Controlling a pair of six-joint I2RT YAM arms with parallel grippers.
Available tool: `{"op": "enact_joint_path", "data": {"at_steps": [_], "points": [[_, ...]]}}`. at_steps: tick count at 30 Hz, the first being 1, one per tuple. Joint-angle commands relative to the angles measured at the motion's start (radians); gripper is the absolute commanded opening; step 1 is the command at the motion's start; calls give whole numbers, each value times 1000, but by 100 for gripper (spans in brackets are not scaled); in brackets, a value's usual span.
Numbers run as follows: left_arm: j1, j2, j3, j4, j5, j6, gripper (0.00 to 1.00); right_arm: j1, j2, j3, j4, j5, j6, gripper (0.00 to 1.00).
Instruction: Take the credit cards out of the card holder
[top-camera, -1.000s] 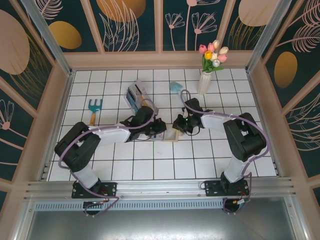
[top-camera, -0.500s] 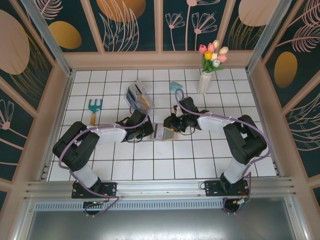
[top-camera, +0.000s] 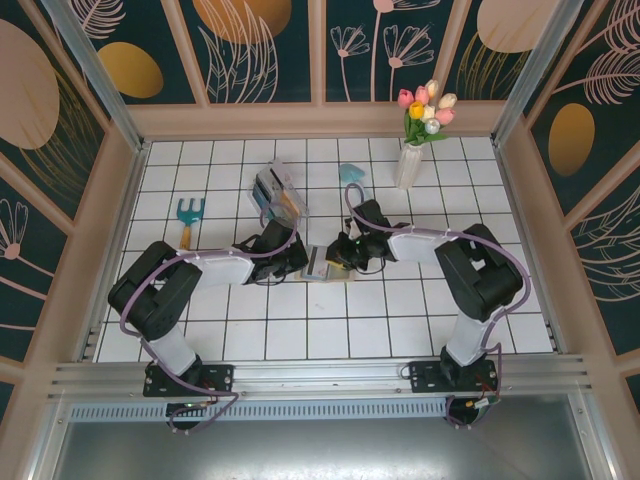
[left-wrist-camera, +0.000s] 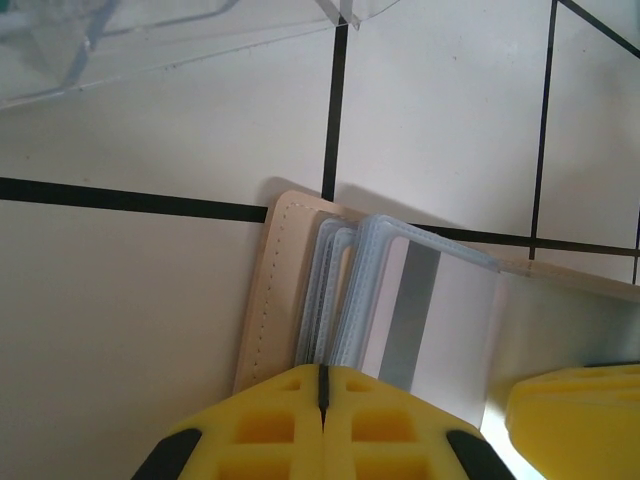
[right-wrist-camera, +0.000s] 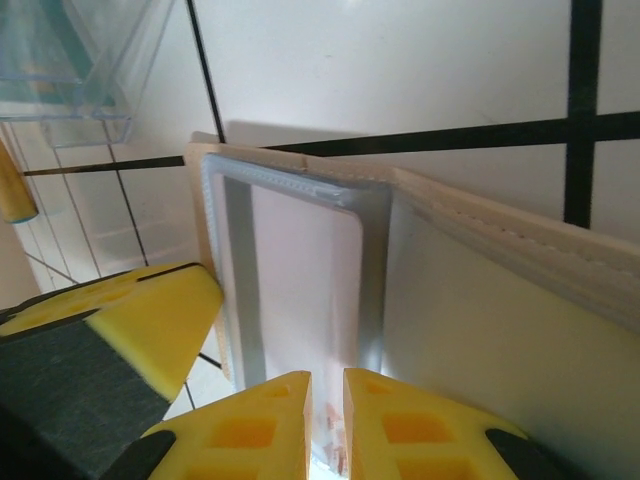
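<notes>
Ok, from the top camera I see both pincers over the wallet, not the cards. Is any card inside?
Observer: Yes. A white card with a grey stripe sits in a clear sleeve of the open wallet.
Operator: And the left pincer?
Observer: The left pincer is shut, its pads touching at the sleeves' near edge.
Operator: The right one?
Observer: The right pincer shows a narrow gap, tips at the card's sleeve; whether it grips, I cannot tell.
</notes>
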Motion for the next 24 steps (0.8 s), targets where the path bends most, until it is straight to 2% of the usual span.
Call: {"op": "enact_joint_path", "data": {"at_steps": [1, 7, 24], "points": [[-4, 36, -36, -40, 8, -8, 3, 3, 28, 0, -10, 18, -8, 18], [-4, 31, -47, -43, 5, -12, 3, 2, 43, -10, 8, 5, -24, 18], [-3, 43, -61, -44, 12, -14, 2, -22, 13, -124, 254, -72, -45, 20]]}}
